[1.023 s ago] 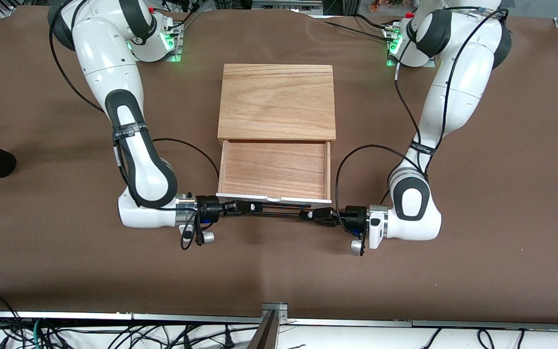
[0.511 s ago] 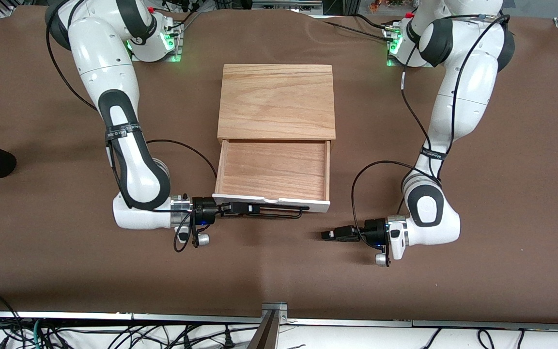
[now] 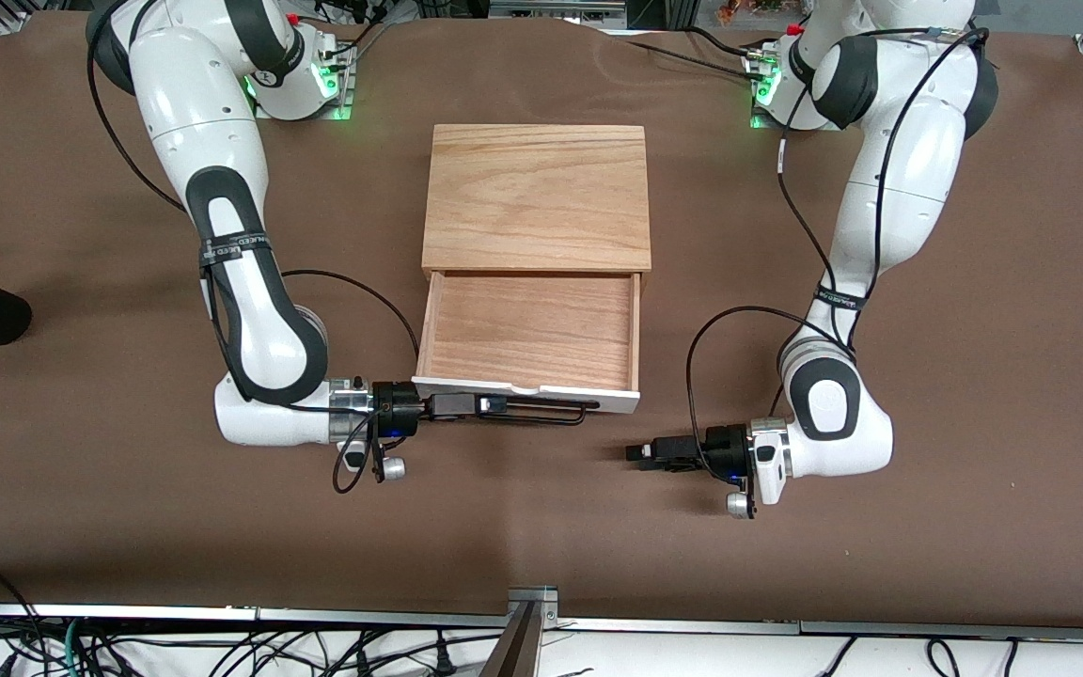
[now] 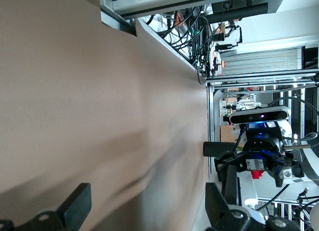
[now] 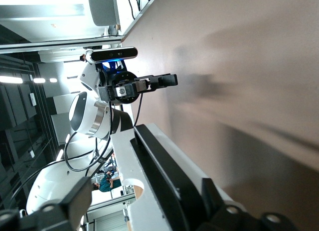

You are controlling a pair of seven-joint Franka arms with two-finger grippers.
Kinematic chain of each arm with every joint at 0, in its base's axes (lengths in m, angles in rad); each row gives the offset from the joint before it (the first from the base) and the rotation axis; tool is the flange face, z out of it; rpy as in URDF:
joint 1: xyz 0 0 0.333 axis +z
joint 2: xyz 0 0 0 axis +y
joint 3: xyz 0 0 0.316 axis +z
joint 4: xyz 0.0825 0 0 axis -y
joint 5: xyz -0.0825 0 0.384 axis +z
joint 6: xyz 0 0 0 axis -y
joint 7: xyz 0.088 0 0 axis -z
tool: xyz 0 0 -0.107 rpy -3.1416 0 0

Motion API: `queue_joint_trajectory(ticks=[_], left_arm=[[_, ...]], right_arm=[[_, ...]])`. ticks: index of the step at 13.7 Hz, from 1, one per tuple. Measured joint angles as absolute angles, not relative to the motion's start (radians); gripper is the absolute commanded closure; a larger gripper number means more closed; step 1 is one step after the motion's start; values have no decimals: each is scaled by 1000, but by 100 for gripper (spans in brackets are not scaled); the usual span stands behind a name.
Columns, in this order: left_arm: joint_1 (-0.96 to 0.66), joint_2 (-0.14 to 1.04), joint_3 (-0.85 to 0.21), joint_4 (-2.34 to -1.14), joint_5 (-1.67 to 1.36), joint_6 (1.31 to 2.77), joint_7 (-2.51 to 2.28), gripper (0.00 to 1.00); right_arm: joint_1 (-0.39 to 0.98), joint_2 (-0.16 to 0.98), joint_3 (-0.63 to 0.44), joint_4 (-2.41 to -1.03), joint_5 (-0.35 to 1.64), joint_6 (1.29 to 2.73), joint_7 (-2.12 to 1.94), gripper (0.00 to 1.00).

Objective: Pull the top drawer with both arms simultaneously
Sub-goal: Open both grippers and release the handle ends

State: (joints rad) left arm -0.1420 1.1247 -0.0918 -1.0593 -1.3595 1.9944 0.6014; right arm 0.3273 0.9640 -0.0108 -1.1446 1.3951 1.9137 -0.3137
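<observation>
While the top drawer [image 3: 530,331] stands pulled well out of the cabinet [image 3: 537,196], its white front panel the part nearest the front camera, the risks now lie in how the two arms clear away from it. The right claw [image 3: 493,405] sits at the thin black handle [image 3: 551,411], at the end of the bar toward the right arm's side of the table. The right wrist view shows its fingers [image 5: 82,193] spread wide with the bar passing between them, so it has hold of nothing. If that arm swings sideways or lifts before backing off the bar, a finger could hook the handle, dragging the drawer askew or tugging the whole cabinet across the table [image 3: 128,527].

The left claw [image 3: 634,453] hangs low over bare table, apart from the drawer's corner, toward the left arm's end and nearer the front camera. Its fingers [image 4: 77,205] stand wide apart in the left wrist view with nothing between them. A sweep toward the drawer could strike the panel's corner, or it could meet the other claw.

The drawer looks close to fully extended, so any further pull may bring it off its runners. There is broad open table nearer the front camera and toward each arm's own end. The cabinet and the drawer's side walls, front panel and handle are the hard edges nearby.
</observation>
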Motion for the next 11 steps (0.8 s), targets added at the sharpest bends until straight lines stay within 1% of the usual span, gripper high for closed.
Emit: queue_joint_trajectory(ticks=[4,7,11], left_arm=[[-136,1094,-91,-1036,-1284,1992,541,0],[-130,1076,-90,-1036,-1257,1978,513,0],[-130,1076,-90,-1038,-1257,1977,513,0]], right_arm=[[327,958,-14,-1142,1392,1914,-291,0],[326,955,-24,-1120,1353,1910,-298,0],[311,961,-39,-1118,1340,1909,-412,0]])
